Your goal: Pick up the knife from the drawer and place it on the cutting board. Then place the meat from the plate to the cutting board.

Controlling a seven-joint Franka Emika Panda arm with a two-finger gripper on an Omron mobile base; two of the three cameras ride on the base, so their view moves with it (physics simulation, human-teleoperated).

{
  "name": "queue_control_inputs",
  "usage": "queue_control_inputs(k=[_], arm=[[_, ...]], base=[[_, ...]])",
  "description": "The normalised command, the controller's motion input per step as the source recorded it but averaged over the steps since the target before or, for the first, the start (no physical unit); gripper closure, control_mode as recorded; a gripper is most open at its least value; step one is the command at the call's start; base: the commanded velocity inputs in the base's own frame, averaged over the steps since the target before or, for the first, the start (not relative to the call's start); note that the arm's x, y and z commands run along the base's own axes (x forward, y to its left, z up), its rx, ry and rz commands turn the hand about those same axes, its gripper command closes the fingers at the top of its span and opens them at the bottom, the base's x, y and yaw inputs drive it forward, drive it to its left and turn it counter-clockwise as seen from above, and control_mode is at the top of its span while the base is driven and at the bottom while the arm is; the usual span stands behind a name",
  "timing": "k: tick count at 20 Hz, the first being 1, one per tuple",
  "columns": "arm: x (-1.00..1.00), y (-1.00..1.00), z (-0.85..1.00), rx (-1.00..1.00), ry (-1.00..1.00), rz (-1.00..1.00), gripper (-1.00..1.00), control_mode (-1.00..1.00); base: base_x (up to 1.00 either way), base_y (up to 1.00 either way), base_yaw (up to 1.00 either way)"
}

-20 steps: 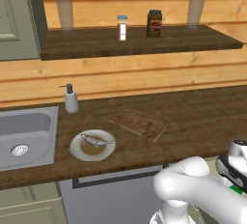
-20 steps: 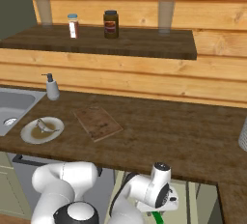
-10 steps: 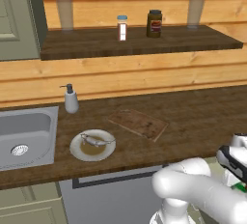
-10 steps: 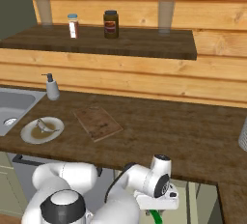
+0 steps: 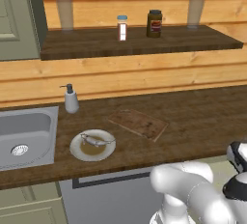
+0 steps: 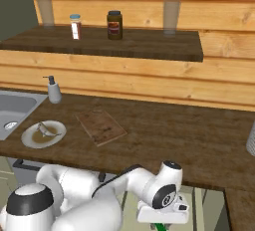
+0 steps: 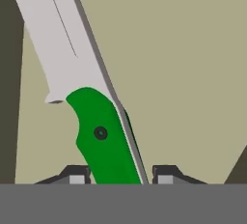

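Gripper point(image 7: 116, 177) fingers either side of knife point(image 7: 91, 117) handle in drawer point(image 7: 193, 63), grip unclear; meat point(image 5: 95, 141) on plate point(image 5: 77, 153).

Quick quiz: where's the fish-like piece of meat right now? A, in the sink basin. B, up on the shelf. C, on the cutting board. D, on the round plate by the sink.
D: the meat lies across the plate near the sink, while the cutting board has nothing on it.
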Motion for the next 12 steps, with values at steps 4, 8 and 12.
queue_control_inputs(k=[4, 8, 12], arm=[[-0.04, 0.09, 0.80, -0.04, -0.24, 0.00, 1.00, -1.00], [0.00, 0.01, 0.84, 0.00, -0.22, 0.00, 1.00, -1.00], [0.08, 0.00, 0.95, 0.00, -0.08, 0.00, 1.00, -1.00]], base=[[0.00, 0.00, 0.00], [0.00, 0.00, 0.00], [0.00, 0.00, 0.00]])
